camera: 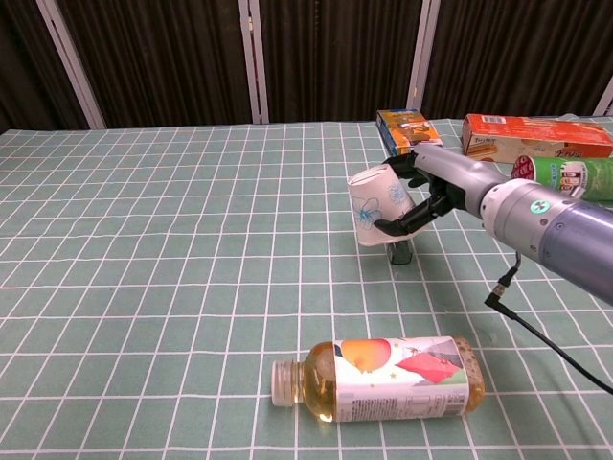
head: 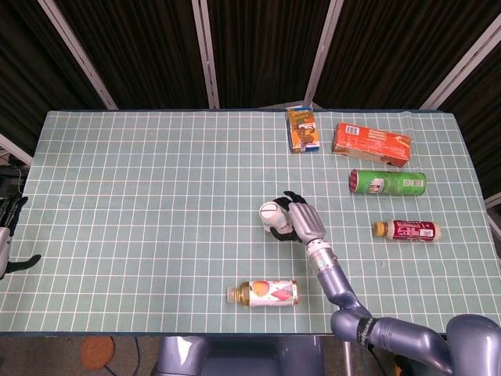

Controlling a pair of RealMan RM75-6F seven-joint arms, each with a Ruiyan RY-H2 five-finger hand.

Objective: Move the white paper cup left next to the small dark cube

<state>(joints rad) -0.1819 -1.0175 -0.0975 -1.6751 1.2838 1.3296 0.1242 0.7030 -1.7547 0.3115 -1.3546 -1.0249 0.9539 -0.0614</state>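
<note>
My right hand (camera: 433, 188) grips the white paper cup (camera: 375, 207), which has a blue flower print. The cup is tilted with its narrow closed end up. It hangs low over the table, just left of the small dark cube (camera: 400, 254), and I cannot tell whether its rim touches the cloth. Only the lower part of the cube shows under the fingers. In the head view the cup (head: 270, 211) sits at the front of the right hand (head: 301, 222) and the cube is hidden. My left hand (head: 8, 235) hangs in the air at the table's far left edge, holding nothing.
A juice bottle (camera: 378, 377) lies on its side near the front edge. At the back right are an orange carton (head: 302, 129), an orange box (head: 371, 144), a green can (head: 387, 182) and a red-labelled bottle (head: 405, 230).
</note>
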